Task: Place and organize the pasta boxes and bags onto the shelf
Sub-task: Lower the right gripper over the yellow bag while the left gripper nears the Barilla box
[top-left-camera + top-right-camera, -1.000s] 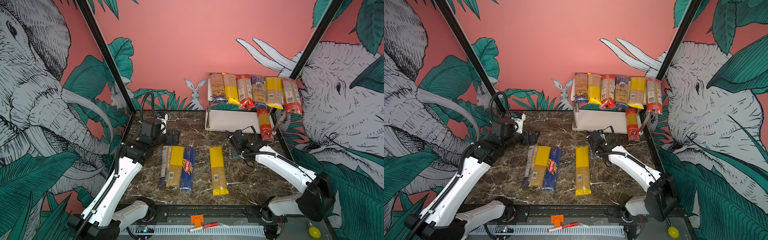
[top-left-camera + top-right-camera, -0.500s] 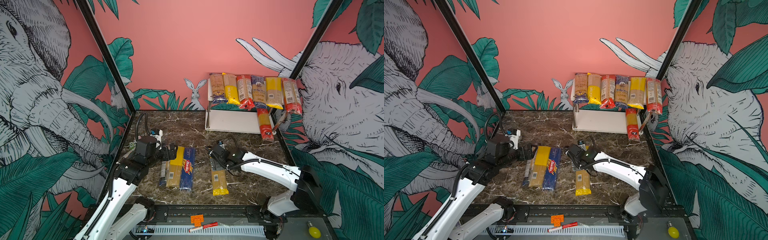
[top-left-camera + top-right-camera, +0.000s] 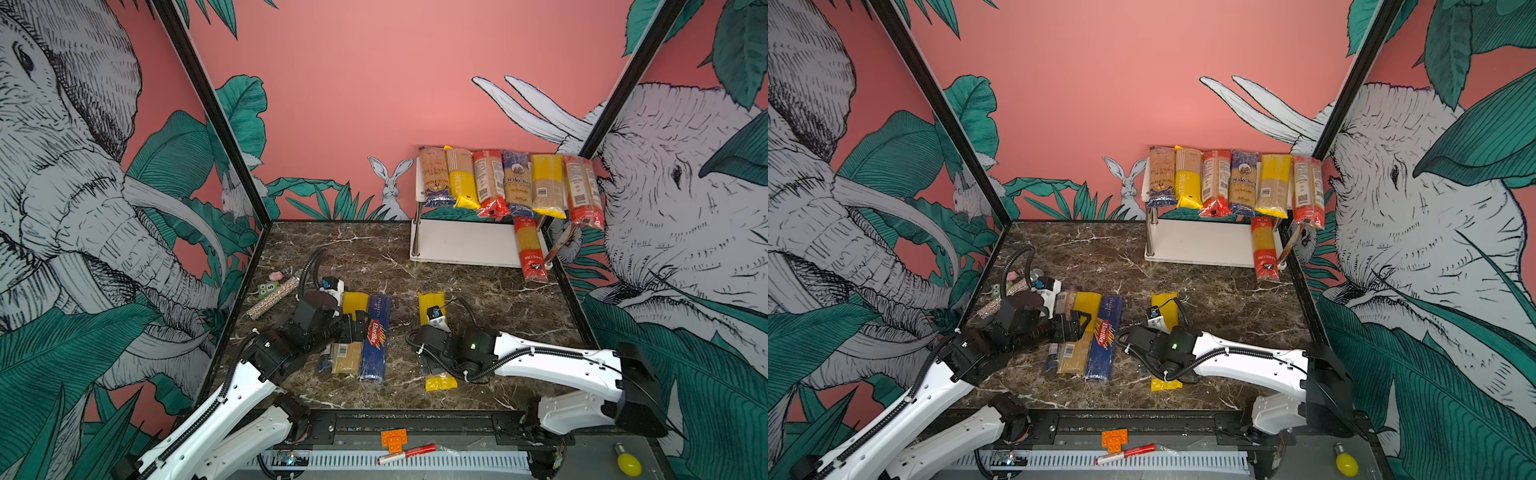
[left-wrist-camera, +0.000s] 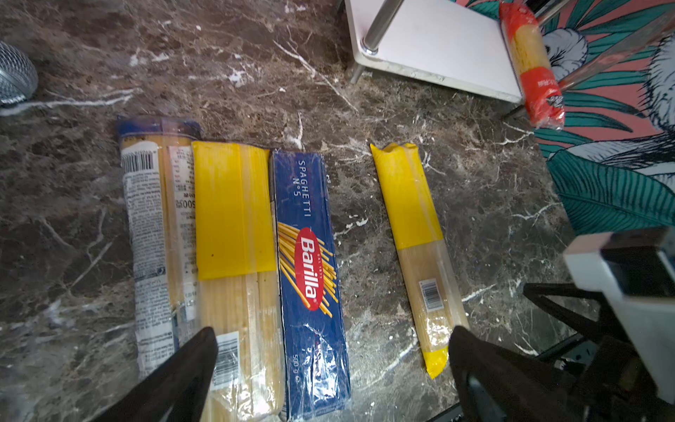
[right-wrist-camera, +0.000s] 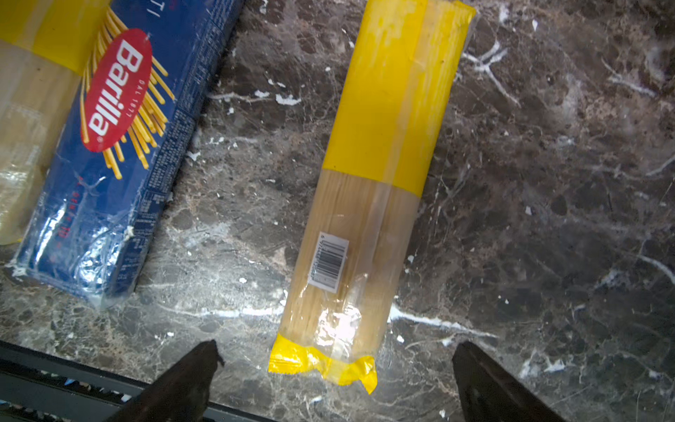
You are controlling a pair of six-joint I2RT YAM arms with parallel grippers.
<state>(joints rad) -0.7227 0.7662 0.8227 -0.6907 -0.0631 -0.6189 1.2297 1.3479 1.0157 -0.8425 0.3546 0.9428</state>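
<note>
**Both grippers open, low over packs on the bench**

Right gripper [image 5: 336, 350]: jaws spread wide, nothing held. It hangs low over the near end of a lone yellow-ended bag [image 5: 369, 190]. In the right wrist view its fingertips [image 5: 182, 383] stand on either side of the bag's crimped end, clear of it. The bag lies flat on the marble bench [image 3: 353, 249], lengthwise front to back, about midway along the near edge.

Left gripper [image 4: 332, 339]: jaws likewise apart, empty. In the left wrist view the Barilla box [image 4: 310, 270] lies between its fingers. One fingertip sits over the yellow-topped bag [image 4: 233, 219] and the other by the lone bag's near end. It touches nothing.

Toward the near left corner, three packs lie side by side and touching. In order they are a blue-ended clear bag [image 4: 153, 219], the yellow-topped bag and the Barilla box. A strip of bare marble separates the box from the lone bag.

The shelf [image 3: 465, 243] stands at the far right corner. Its top tier carries a row of six packs [image 3: 511, 183], their front ends overhanging. On the lower tier a red-ended bag [image 3: 528, 249] lies at the right end, jutting past the front edge.

A speckled tube [image 3: 274, 299] lies by the left edge. A red-and-white marker [image 3: 407, 453] lies on the rail beyond the near edge.
</note>
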